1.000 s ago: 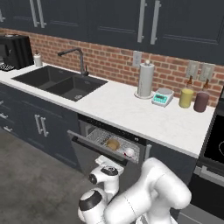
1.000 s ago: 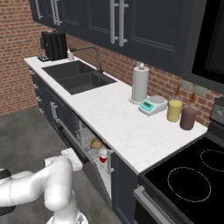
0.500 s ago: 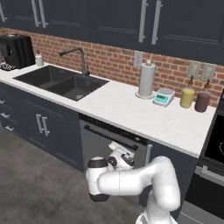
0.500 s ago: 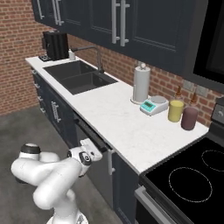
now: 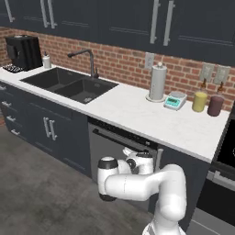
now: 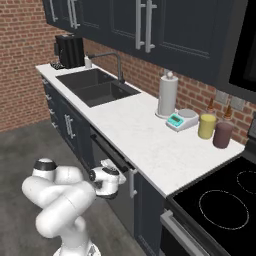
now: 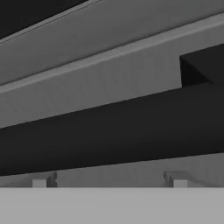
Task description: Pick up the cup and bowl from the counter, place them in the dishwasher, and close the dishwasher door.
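Observation:
The dishwasher door stands upright and shut under the counter, its bar handle along the top edge. My gripper is right up against the door's front, just below that handle. From the right, the gripper presses at the door below the counter. In the hand view the dark handle runs across close ahead, and the fingertips stand wide apart, open, with nothing between them. The cup and the bowl are hidden.
A double sink with a tap lies left on the counter. A paper towel roll, a small scale, a yellow jar and a maroon jar stand at the back. The black stovetop is at the right.
The dishwasher door, partly open with the rack showing a second ago, has swung up and shut. My arm has followed it, the hand rising to the door's front.

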You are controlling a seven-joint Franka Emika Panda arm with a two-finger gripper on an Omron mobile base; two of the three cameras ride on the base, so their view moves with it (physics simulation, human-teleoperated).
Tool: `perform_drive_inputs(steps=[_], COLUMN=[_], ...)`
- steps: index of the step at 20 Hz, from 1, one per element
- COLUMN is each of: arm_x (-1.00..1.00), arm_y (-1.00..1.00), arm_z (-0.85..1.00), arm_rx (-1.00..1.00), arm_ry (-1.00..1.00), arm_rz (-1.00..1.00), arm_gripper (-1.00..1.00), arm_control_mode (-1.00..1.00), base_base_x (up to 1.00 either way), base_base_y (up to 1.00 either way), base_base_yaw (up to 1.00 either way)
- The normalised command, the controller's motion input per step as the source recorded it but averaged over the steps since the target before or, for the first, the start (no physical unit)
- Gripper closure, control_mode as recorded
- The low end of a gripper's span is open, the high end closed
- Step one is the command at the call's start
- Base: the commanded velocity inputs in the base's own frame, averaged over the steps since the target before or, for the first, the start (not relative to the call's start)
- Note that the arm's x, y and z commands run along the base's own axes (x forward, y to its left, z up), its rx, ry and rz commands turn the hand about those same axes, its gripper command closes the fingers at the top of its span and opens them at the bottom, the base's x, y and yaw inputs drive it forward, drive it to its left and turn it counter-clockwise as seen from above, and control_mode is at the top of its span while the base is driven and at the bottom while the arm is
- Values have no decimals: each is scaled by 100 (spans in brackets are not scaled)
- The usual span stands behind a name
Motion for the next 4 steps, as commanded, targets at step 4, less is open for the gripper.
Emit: perform_drive_inputs(steps=[4], arm_x=[100], arm_y=[-99], arm_z=[0], arm_rx=[8], arm_ry=[2], arm_rz=[-10], arm_gripper=[-100], arm_control_mode=[-100], base_base_x=[0], base_base_y=[0], base_base_yaw=[0])
